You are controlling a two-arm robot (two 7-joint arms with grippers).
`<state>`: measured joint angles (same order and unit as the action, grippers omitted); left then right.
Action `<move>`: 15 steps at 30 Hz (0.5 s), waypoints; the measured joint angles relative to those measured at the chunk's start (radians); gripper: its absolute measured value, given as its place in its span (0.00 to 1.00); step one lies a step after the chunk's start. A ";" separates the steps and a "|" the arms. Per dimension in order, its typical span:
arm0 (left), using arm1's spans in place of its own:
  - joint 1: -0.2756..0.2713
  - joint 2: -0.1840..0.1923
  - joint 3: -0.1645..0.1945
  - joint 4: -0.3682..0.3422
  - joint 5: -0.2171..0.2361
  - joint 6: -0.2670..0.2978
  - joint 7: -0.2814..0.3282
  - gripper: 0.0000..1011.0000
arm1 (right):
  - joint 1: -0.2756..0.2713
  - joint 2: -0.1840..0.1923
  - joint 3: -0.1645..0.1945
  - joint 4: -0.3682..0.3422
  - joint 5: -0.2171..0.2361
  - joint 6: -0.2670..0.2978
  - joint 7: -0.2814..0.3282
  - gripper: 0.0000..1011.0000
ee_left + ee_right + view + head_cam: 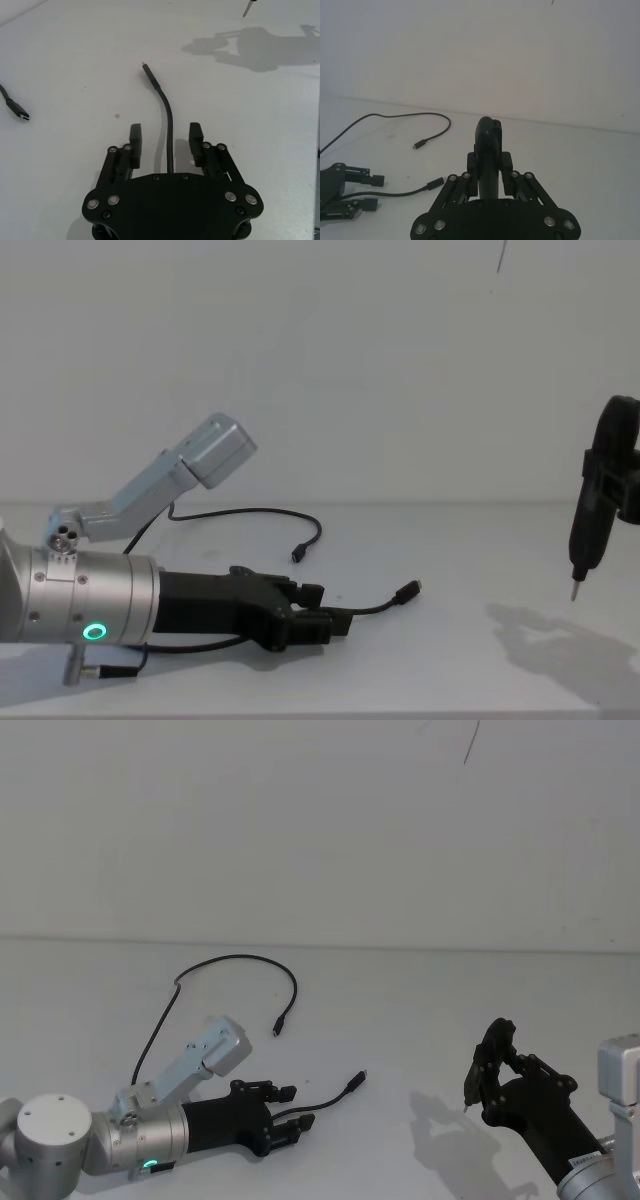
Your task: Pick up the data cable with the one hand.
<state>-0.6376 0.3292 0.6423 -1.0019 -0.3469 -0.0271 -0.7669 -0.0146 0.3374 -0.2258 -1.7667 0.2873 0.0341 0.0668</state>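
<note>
Black and thin, the data cable (240,957) is laid flat on the white table (430,1010). In the head view the left gripper (297,1108) is found low at about 7 o'clock, stretched out just over the table and pointed toward 3 o'clock. Its two fingers (135,137) are held apart. One end part of the cable is seen running down the middle between them, with a gap left on each side, so nothing is squeezed. From the fingers the cable is carried on toward 2 o'clock and is ended by a small plug (358,1077) with a silver tip, lying near the gripper. The rest of the cable is passed back under the left arm and swung up in a big loop toward 12 o'clock. It is ended by a second plug (277,1029), which lies at 12 o'clock from the fingers and apart from them. A green ring (95,631) is lit on the silver wrist. The right gripper (500,1062) is seen at about 4 o'clock in the head view, well apart from the cable. It is closed around a slim black pen-like tool (583,525). The tool's thin metal tip is pointed down and held above the table, and its shadow (545,640) is thrown below.
</note>
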 joint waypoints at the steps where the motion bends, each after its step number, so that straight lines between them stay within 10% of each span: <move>1: -0.002 -0.002 0.000 0.004 0.000 -0.001 -0.001 0.51 | 0.000 0.000 0.000 0.000 0.000 0.000 0.000 0.27; 15: -0.011 -0.015 0.000 0.026 -0.002 -0.003 -0.004 0.09 | 0.000 0.000 0.000 0.000 0.000 0.000 0.000 0.27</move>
<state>-0.6490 0.3144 0.6423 -0.9756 -0.3485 -0.0301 -0.7708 -0.0146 0.3375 -0.2258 -1.7667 0.2873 0.0341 0.0668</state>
